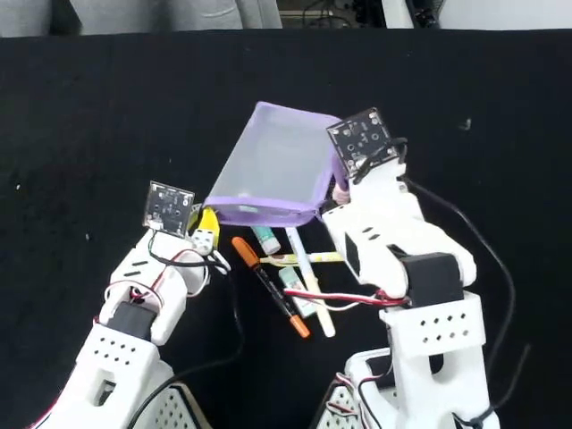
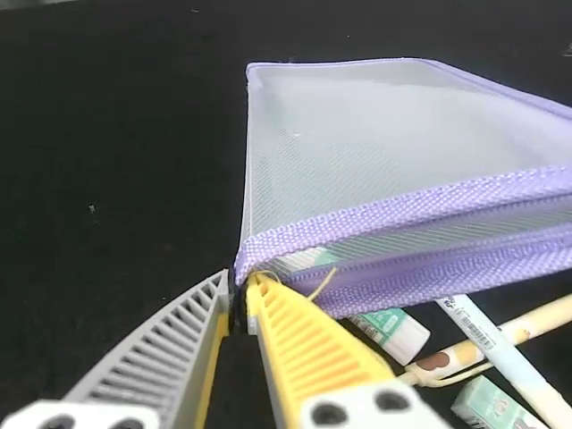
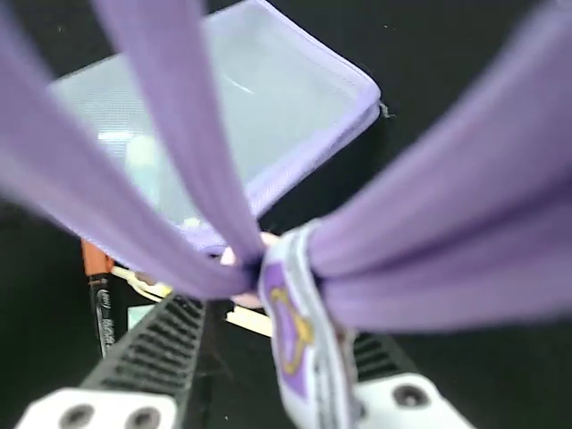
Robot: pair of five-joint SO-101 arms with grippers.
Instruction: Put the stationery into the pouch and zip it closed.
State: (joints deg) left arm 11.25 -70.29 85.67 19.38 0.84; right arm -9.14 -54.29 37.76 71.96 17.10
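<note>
The purple mesh pouch (image 1: 273, 165) is held between the 2 arms above the black table (image 1: 89, 116), tilted, with its far corners pointing away from the arms and its mouth towards them. The left gripper (image 1: 207, 225) is clamped narrow on the pouch's near left corner. In the left wrist view its grey and yellow fingers (image 2: 295, 349) pinch the woven purple edge right at that corner, and the 2 zipper bands of the pouch (image 2: 384, 152) stand slightly apart. The right gripper (image 1: 338, 192) is closed on the purple strap beside the opposite near corner. In the right wrist view purple fabric bunches tightly where that gripper (image 3: 268, 268) grips it, with the mesh panel of the pouch (image 3: 223, 107) beyond. The stationery lies on the table just beneath and in front of the mouth: an orange marker (image 1: 268, 286), a white pen (image 1: 308, 281), a yellow pen (image 1: 299, 259) lying crosswise, a green-labelled tube (image 1: 265, 239) and a green packet (image 1: 295, 290). The upper ends of the tube and the white pen reach the pouch's lip; I cannot tell whether any sits inside.
</note>
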